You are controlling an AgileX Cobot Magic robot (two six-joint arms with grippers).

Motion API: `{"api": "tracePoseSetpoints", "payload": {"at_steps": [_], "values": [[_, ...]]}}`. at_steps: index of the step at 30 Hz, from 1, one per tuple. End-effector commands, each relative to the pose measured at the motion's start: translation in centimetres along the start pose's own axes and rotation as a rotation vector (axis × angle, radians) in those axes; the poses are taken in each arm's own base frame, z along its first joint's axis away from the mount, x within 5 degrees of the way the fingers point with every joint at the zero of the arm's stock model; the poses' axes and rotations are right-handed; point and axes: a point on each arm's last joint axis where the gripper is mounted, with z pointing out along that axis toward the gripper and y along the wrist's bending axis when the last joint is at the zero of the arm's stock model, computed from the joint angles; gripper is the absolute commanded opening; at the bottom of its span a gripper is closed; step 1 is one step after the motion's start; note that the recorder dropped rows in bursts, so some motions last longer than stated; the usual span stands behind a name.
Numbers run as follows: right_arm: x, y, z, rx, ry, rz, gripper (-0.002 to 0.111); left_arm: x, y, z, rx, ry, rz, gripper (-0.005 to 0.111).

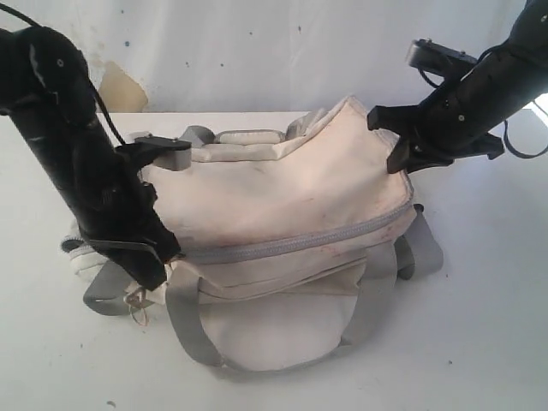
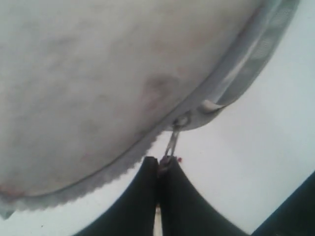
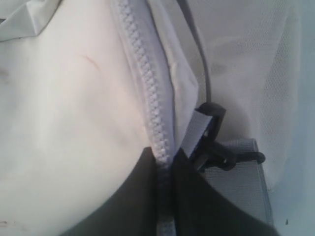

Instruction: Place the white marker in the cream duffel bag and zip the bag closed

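The cream duffel bag [image 1: 282,201] lies in the middle of the white table, and the grey zipper [image 1: 300,242] along its top panel looks closed. At the bag's left end my left gripper [image 1: 165,257] is shut on the metal zipper pull [image 2: 171,145], just off the slider [image 2: 181,121]. At the bag's right end my right gripper [image 1: 402,158] is shut on the zipper tape [image 3: 150,98], pinching the seam. The white marker is out of view.
Grey webbing straps [image 1: 184,330] loop out in front of the bag onto the table [image 1: 479,342]. A black buckle [image 3: 212,147] on a grey strap [image 3: 243,187] sits beside the right fingers.
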Motion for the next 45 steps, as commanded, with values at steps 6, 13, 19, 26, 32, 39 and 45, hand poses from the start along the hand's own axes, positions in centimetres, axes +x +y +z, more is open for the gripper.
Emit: {"api": "tracePoseSetpoints", "payload": {"at_steps": [6,13,19,26,32,39,45], "values": [[-0.9,-1.6,-0.6,0.054,-0.064,0.006,0.0,2.3,3.3,-2.9,-0.139,0.002,-0.209,0.0],[-1.0,-1.8,-0.7,0.059,-0.073,-0.002,0.0,3.4,5.4,-3.9,-0.318,0.027,-0.293,0.0],[-0.9,-2.2,-0.7,0.108,-0.066,-0.052,0.0,4.1,7.3,-4.8,-0.559,0.051,-0.401,0.0],[-1.0,-2.2,-0.7,0.109,-0.079,-0.062,0.0,3.5,6.6,-4.3,-0.461,0.002,-0.402,0.0],[-0.8,-2.0,-0.7,0.09,-0.052,-0.159,0.006,2.4,4.7,-3.7,-0.22,-0.067,-0.229,0.0],[-0.9,-1.9,-0.8,0.086,-0.055,-0.19,0.06,1.4,2.8,-3.5,-0.011,-0.147,-0.089,0.0],[-0.8,-1.8,-1.0,0.077,-0.053,-0.185,0.067,1.2,1.9,-3.9,0.059,-0.183,-0.049,0.0]]}}
